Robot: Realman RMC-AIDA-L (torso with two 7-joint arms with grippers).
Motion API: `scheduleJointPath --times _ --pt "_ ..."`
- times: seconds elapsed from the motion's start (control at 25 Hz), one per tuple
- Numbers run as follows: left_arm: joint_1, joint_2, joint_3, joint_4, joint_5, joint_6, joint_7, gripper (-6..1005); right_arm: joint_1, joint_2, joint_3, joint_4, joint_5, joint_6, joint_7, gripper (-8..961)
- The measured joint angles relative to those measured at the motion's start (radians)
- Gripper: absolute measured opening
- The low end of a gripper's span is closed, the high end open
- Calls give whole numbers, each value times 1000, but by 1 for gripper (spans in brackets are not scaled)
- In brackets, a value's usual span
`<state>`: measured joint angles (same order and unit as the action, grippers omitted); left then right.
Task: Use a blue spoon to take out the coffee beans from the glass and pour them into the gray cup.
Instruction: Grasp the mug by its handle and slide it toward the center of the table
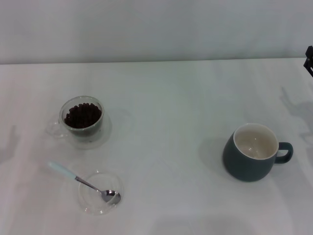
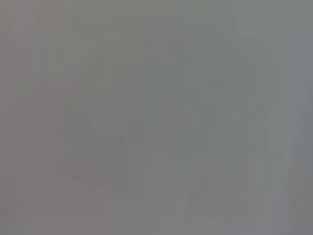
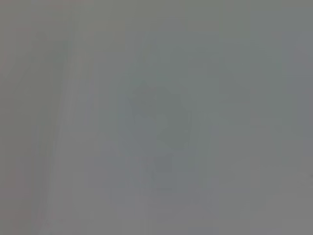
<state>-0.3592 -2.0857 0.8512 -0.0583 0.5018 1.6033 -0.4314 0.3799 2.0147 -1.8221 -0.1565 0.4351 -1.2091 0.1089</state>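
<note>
The glass [image 1: 82, 122] stands at the left of the head view, holding a heap of dark coffee beans [image 1: 83, 115], its clear handle pointing left. In front of it lies the blue spoon [image 1: 63, 171], its metal bowl resting in a flat clear dish [image 1: 93, 199] and its pale handle sticking out over the table. The gray cup [image 1: 247, 164] stands at the right, cream inside, loop handle to the right, nothing visible in it. A black bit of my right gripper [image 1: 309, 59] shows at the far right edge, well away from everything. My left gripper is out of view. Both wrist views show only flat grey.
All the objects sit on a white table [image 1: 166, 98] that meets a pale wall at the back. A wide bare stretch of tabletop separates the glass from the gray cup.
</note>
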Motion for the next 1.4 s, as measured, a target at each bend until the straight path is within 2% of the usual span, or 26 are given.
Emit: scheduleJointPath --times 0.28,0.48,0.84,1.16,1.4 --pt "87 -1 0 -2 28 86 2 818 -3 -4 -2 0 -35 -11 -14 877" --pt "120 0 2 -5 28 88 2 819 -43 -8 -2 -3 -64 -57 -36 875" --pt "112 6 -5 25 10 77 36 819 -191 -12 -3 -11 -155 -213 -20 870" --pt "78 8 -9 66 -73 10 15 818 -332 -9 -15 18 -261 -397 143 871" --pt "70 11 -9 93 -98 9 15 818 -368 4 -19 135 -335 -476 225 871"
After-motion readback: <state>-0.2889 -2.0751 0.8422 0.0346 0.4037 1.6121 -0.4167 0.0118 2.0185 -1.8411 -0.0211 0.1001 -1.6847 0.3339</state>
